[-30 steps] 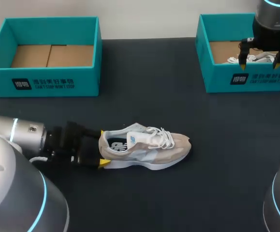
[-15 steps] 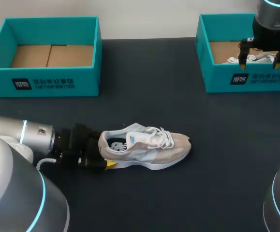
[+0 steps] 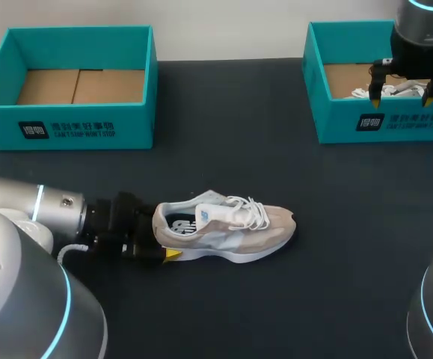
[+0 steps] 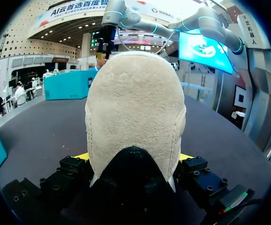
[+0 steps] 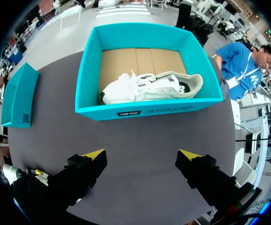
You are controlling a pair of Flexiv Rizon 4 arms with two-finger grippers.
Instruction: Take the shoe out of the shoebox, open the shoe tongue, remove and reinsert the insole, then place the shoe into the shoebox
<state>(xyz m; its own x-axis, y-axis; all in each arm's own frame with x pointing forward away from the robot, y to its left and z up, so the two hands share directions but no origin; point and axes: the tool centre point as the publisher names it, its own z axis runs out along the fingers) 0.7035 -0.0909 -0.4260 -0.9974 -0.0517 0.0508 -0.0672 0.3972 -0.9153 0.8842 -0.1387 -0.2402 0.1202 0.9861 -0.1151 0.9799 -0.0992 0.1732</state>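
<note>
Shoe (image 3: 227, 228) on desk (image 3: 276, 149) | left end effector (image 4: 133, 157) clamped its heel | right end effector (image 5: 141, 154) spread wide, well beyond its toe

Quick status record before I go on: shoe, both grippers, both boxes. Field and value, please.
beige shoe: upright on the table, outside both boxes
left gripper: fingers on both sides of the heel, shut on it
right gripper: open, above the table in front of the right shoebox
right shoebox contents: a white shoe
left shoebox: only its cardboard floor shows
</note>
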